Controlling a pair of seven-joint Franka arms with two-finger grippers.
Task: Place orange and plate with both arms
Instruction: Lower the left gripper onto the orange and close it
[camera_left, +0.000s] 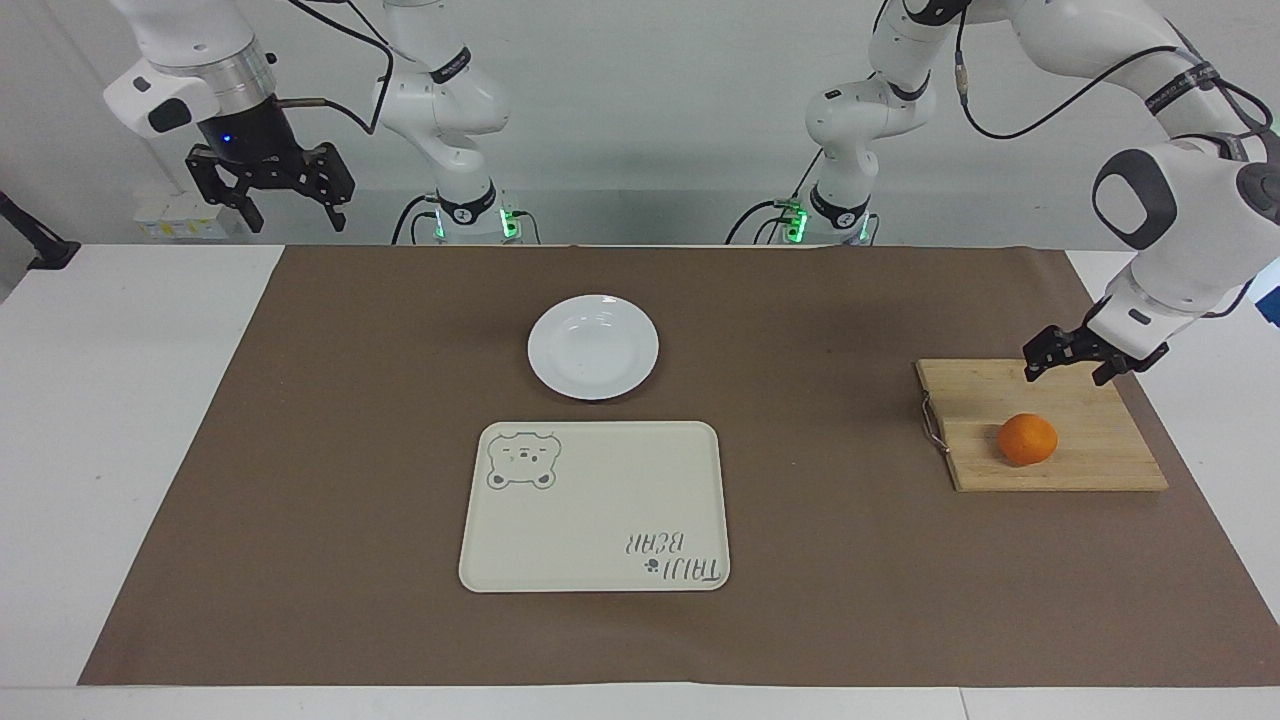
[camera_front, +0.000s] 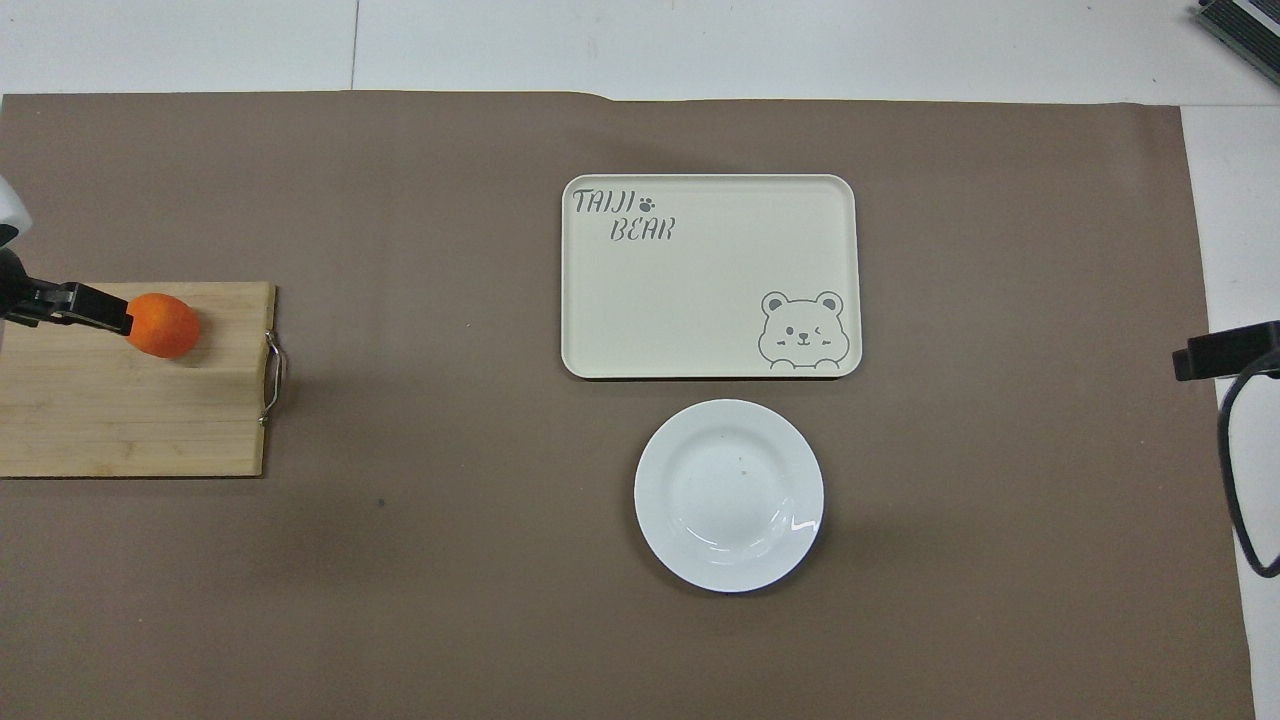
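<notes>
Here the left gripper (camera_left: 1066, 367), spread wide, hangs over the cutting board near the orange (camera_left: 1027, 440); the right gripper (camera_left: 292, 210) waits wide.

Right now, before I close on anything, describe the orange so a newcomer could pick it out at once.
Start at the wooden cutting board at the left arm's end of the brown mat. The orange sits on the board, the only thing on it, with the open left gripper over the board close by. It is small, round and bright orange, unlike the white plate and cream tray mid-table.
</notes>
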